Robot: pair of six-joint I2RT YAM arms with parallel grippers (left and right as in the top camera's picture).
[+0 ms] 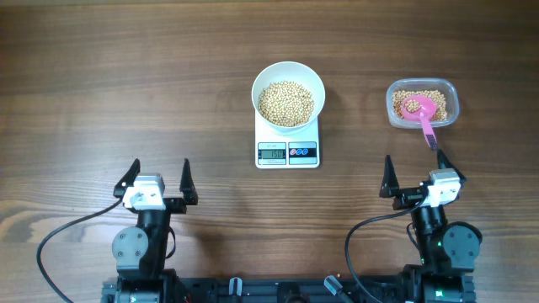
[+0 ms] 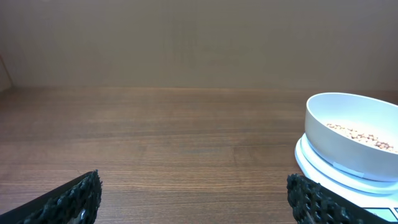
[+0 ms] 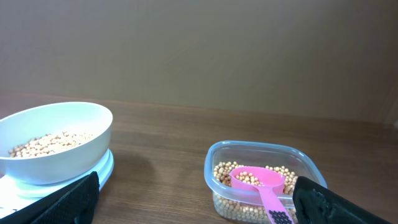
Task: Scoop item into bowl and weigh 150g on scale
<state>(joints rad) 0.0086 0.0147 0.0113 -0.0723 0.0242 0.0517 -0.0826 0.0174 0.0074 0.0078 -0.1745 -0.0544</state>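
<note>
— Surface, room?
— Wood-grain table point(image 1: 101, 84), with a plain beige wall point(image 2: 199, 43) behind.
— Left to right?
— Left gripper point(image 1: 160, 168) spread, empty. At centre, beans point(image 1: 285, 103) in the bowl point(image 1: 313, 77) on the scale point(image 1: 288, 162). Upper right, a tub point(image 1: 450, 93) with a pink scoop point(image 1: 418, 108). Right gripper point(image 1: 414, 164) spread, empty.
— Unclear?
— The scale's digits are too small to read.

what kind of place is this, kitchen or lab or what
Probably a robot lab bench, not a kitchen: left arm and right arm mounted at a bare wooden table, blank wall behind, only a scale, bowl and tub of beans laid out.
</note>
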